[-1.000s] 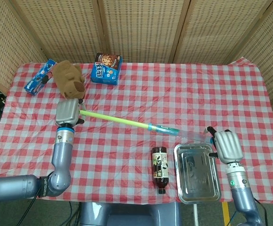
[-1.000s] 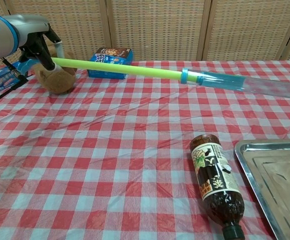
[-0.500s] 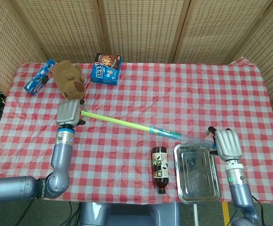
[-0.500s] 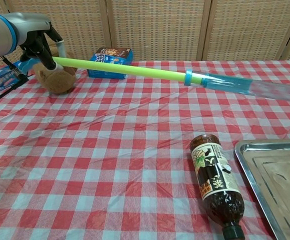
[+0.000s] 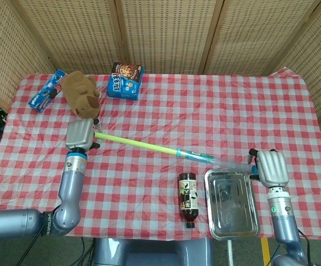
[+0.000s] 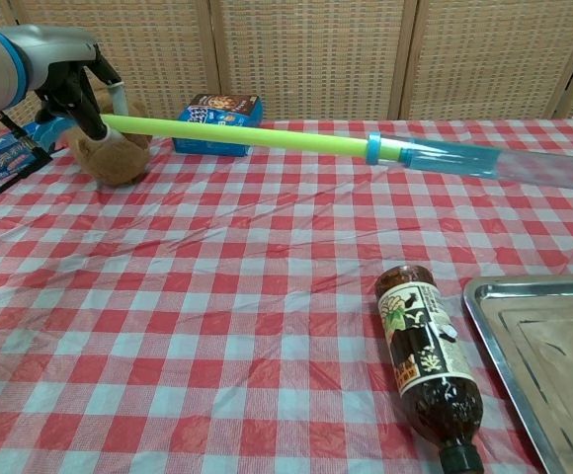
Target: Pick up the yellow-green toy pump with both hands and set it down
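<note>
Toy pump (image 5: 149, 145) hangs above the tabletop (image 5: 205, 111), your left robot hand (image 5: 81, 135) gripping its yellow-green end, your right robot hand (image 5: 271, 168) its clear end. It looks light, long and slightly flexible, so lower both ends level.

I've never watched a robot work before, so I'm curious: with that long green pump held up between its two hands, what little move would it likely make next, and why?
Probably lower both hands together. The left hand and right hand hold the toy pump by its ends, and the chest view shows it clear of the checkered tablecloth. Its clear end hangs near the metal tray, so it should come down level.
</note>
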